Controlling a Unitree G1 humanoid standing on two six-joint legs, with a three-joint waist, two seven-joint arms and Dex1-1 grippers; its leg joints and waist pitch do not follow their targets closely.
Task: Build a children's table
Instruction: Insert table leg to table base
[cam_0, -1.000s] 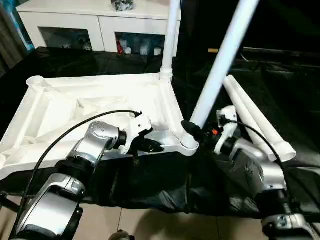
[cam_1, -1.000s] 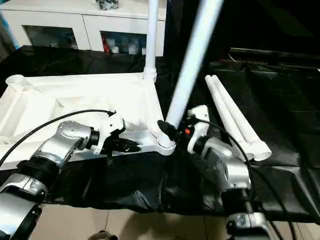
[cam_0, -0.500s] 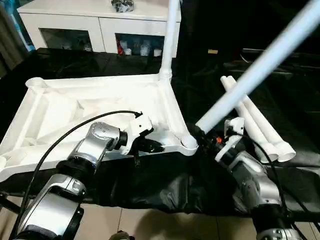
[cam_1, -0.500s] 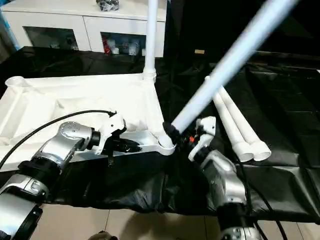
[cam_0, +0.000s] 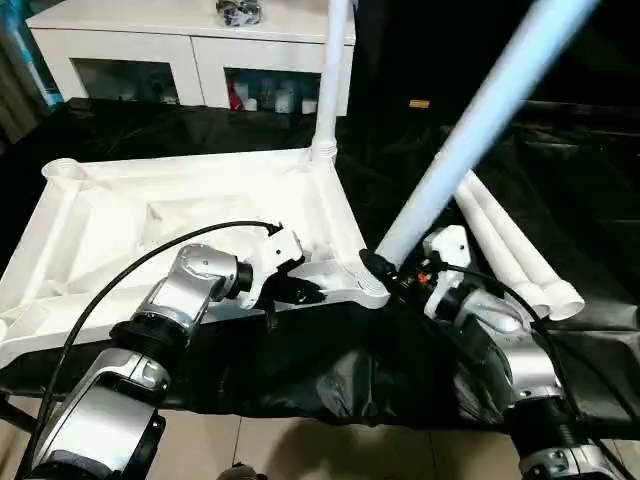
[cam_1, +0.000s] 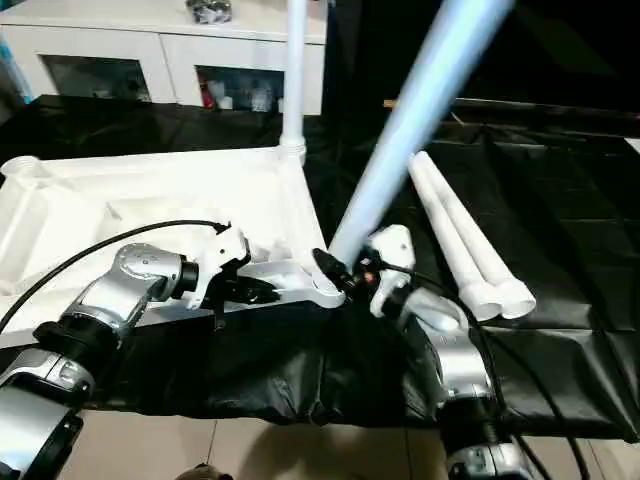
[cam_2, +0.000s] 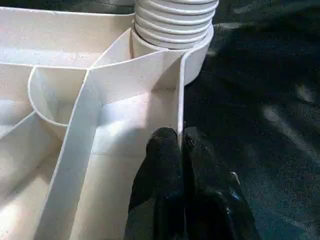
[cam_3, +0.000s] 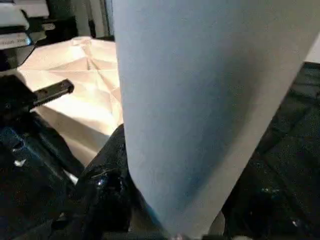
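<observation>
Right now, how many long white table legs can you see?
4. One stands upright in the tabletop's far corner socket, one leans in the right gripper at the near corner, and two lie side by side on the black cloth.

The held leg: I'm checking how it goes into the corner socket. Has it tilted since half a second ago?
Yes. The held leg now stands steeper, swung back up toward the upright leg, its foot at the tabletop's near corner socket.
</observation>
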